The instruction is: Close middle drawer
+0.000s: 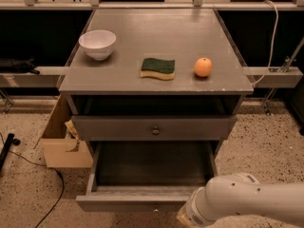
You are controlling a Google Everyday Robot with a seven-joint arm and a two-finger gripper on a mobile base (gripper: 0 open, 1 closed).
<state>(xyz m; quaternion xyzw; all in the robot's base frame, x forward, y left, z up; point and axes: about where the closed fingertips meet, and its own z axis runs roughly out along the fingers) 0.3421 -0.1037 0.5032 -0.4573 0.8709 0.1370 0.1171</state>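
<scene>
The middle drawer (137, 202) is the lower of the two grey drawers and is pulled far out, with its long shallow box (152, 163) open and empty. Its plain front panel runs along the bottom of the camera view. The upper grey drawer (154, 126) with a round metal knob (155, 130) sits almost shut above it. My white arm (237, 201) reaches in from the bottom right, and its end is right at the drawer's front right corner. The gripper is in view at the frame's bottom edge.
On the cabinet top (156, 37) stand a white bowl (97, 43), a green-and-yellow sponge (157, 68) and an orange (203, 67). An open cardboard box (61, 141) stands against the cabinet's left side. A black cable (42, 184) lies on the speckled floor.
</scene>
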